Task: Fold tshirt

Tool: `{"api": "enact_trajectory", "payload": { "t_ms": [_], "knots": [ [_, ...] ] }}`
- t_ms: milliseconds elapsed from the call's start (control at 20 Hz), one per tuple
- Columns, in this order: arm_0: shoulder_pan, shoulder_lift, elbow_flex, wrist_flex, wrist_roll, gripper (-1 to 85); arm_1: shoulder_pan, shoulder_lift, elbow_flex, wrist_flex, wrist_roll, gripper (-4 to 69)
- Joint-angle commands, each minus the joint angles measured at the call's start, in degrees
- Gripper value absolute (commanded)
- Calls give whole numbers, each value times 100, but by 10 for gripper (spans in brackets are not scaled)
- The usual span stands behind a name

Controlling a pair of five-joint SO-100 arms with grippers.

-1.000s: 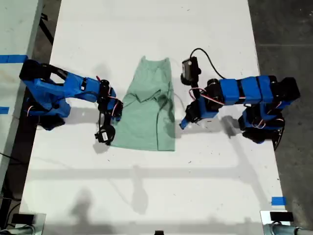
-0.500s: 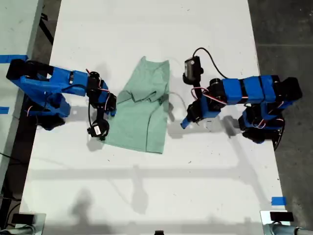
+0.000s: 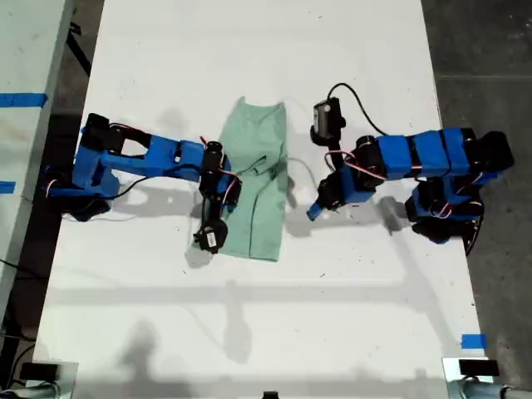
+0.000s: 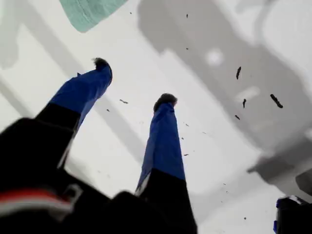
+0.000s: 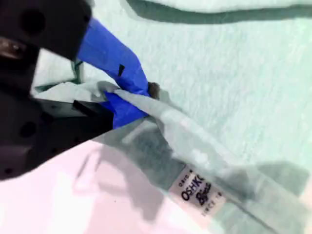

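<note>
My second gripper (image 5: 127, 100), jaws clenched on a fold of the tshirt (image 3: 259, 179) lying mid-tabletop (image 3: 249, 316), sits at its 9 o'clock edge; my first gripper (image 4: 132, 83), jaws released and holding nothing, hovers just off its 3 o'clock side.

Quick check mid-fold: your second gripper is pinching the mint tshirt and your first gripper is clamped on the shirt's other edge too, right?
Not quite. My second gripper is pinching the tshirt, as the second wrist view shows. But my first gripper holds nothing: the first wrist view shows its jaws apart over the bare white table, with only a corner of the shirt some way beyond them.
</note>
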Motion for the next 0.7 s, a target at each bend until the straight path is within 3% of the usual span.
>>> {"api": "enact_trajectory", "payload": {
  "t_ms": [0,150,400,650],
  "knots": [
    [-9,53,-668,35,70,165,-123,387,-26,-97,88,223],
    [0,193,-914,88,325,283,-141,387,-18,-105,97,223],
    [193,1556,-510,853,53,286,-229,457,-18,-70,185,222],
    [835,4263,2654,44,-958,276,-554,387,-132,-141,352,221]
  ]
}}
